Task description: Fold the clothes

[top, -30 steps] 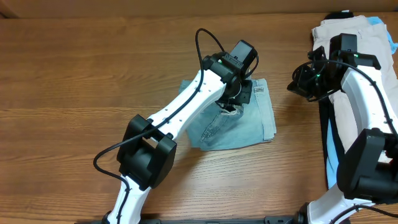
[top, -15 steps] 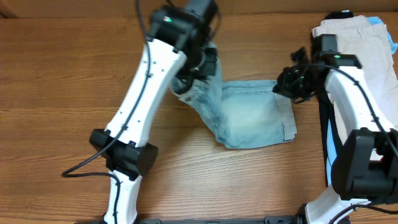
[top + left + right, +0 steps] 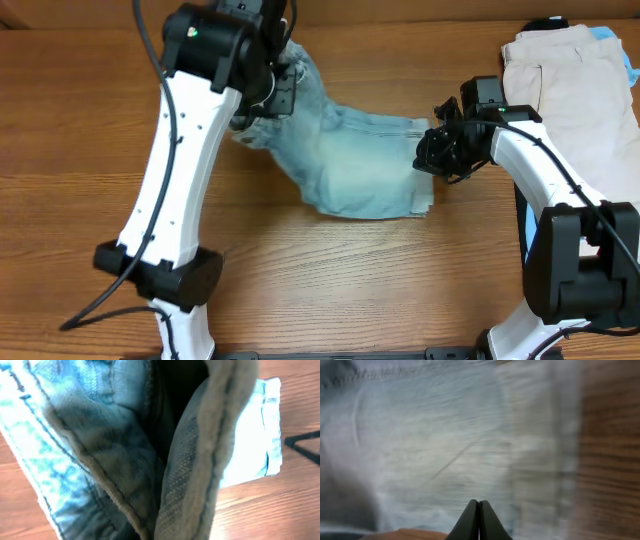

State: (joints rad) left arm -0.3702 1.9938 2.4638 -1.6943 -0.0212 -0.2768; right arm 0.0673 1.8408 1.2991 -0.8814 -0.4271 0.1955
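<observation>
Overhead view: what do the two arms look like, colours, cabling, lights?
Both the left arm and right arm have white links with bulky black joint housings and thin black cables running along them. A small green light glows near the left wrist. The right gripper has black tapered fingertips.

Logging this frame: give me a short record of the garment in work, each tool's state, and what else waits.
garment in work: denim shorts, one end raised, the rest on the table
left tool: shut on the raised end
right tool: fingertips shut at the hemmed end; pinch on cloth unconfirmed
waiting pile: beige shorts at far right, sky-blue garment peeking out at their edge
fold state: hanging from the left tool, rumpled
</observation>
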